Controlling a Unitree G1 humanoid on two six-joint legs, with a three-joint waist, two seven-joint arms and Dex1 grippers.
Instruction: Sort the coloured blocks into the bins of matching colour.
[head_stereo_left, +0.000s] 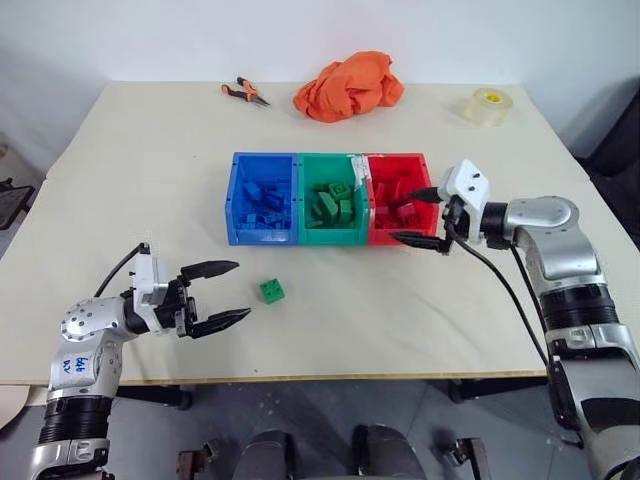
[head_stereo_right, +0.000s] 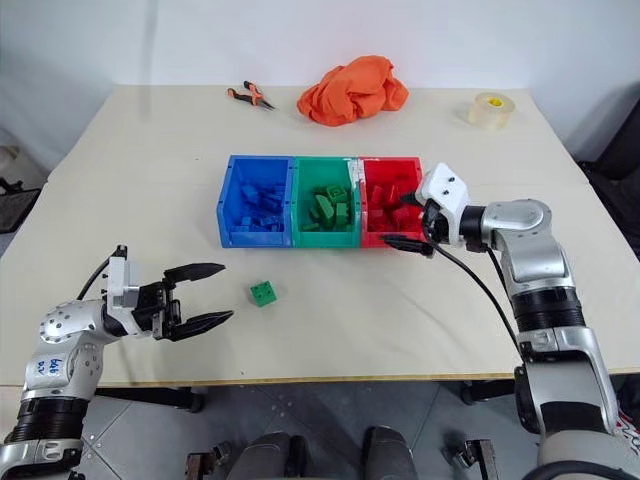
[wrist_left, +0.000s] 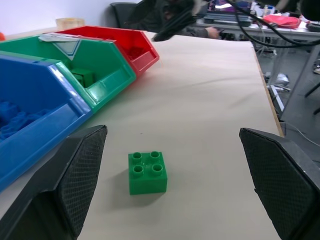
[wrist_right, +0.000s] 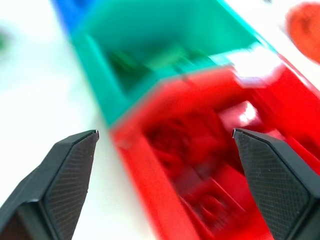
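Fingers (wrist_left: 75, 175) apart, green block (wrist_left: 147, 173) lying just beyond them

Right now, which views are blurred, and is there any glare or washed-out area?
Right wrist view: smeared, the red bin and green bin streaked, tabletop washed out white. Left wrist view: sharp on the green block, soft shadow beneath it. Head views: evenly lit, sharp, no glare on the table.

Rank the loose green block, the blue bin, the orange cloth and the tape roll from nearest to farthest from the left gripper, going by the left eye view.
From the left gripper:
1. Green block, on the table just beyond its open fingertips.
2. Blue bin, left end of the bin row.
3. Orange cloth, at the far edge, centre.
4. Tape roll, far right corner.
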